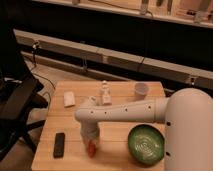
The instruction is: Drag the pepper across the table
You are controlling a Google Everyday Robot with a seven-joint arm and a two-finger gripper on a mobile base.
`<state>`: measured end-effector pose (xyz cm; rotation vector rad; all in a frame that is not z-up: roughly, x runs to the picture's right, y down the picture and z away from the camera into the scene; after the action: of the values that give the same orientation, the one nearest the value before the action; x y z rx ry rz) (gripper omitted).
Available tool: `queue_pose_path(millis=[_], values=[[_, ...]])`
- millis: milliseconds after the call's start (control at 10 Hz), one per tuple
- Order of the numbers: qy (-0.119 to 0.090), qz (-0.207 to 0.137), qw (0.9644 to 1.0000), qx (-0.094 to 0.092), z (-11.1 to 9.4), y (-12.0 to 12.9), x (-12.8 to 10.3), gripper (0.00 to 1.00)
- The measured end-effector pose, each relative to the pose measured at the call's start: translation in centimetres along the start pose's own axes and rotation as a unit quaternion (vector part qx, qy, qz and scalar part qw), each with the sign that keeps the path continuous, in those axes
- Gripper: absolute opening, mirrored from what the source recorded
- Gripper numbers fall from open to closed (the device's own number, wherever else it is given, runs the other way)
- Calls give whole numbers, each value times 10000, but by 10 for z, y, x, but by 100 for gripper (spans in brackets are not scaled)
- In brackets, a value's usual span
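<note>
- A single camera view looks down from above, over the robot's own white arm (150, 110), which fills the lower right.
- It faces across the table (115, 90) toward a dark wall with a ledge.
- The whole tabletop fits in frame at middle distance; the gripper (91, 146) sits low centre.
</note>
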<state>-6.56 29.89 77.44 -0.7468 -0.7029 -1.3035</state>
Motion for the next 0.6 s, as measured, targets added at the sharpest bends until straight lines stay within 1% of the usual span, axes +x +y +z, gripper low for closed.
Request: queue_pose_path(millis=[100,200,400,500,600], values=[[-80,-17,9999,60,-1,7,1,6],[-51,38,10000,44,-4,9,8,0],[34,58,10000,-2,-9,6,19,0],[72,64,9999,-33,-10,8,19,0],[41,50,10000,-2,-10,9,18,0]])
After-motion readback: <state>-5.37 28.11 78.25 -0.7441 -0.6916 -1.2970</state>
